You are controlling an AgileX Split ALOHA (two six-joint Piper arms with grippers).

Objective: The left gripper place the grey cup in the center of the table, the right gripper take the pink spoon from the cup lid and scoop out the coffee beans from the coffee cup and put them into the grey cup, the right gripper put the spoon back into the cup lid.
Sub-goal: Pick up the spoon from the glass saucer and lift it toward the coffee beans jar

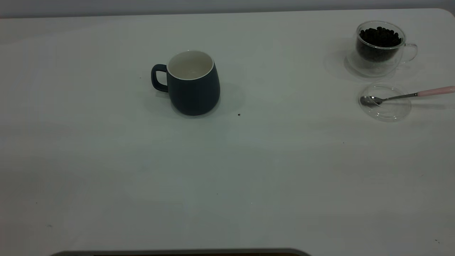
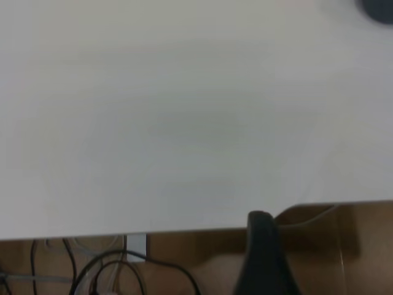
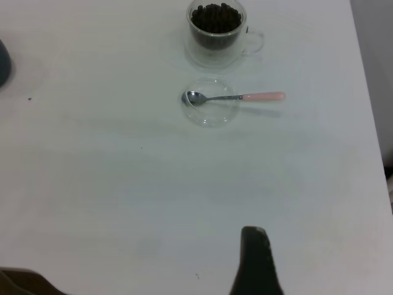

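Note:
The grey cup (image 1: 193, 87) stands upright and empty left of the table's (image 1: 249, 177) centre, handle to the left. The coffee cup (image 1: 380, 48) with coffee beans (image 1: 379, 36) stands at the far right. In front of it lies the cup lid (image 1: 385, 103), with the pink spoon (image 1: 405, 95) resting bowl-down on it, handle pointing right. The right wrist view shows the coffee cup (image 3: 216, 31), lid (image 3: 212, 104) and spoon (image 3: 236, 97) well ahead of my right gripper (image 3: 255, 258). My left gripper (image 2: 261, 246) is at the table's edge, far from the grey cup (image 2: 379, 9). Neither gripper appears in the exterior view.
The white tabletop carries a few tiny dark specks, one (image 1: 239, 114) just right of the grey cup. Cables (image 2: 110, 264) hang below the table edge near the left gripper. A dark rim (image 1: 177, 252) lies along the table's near edge.

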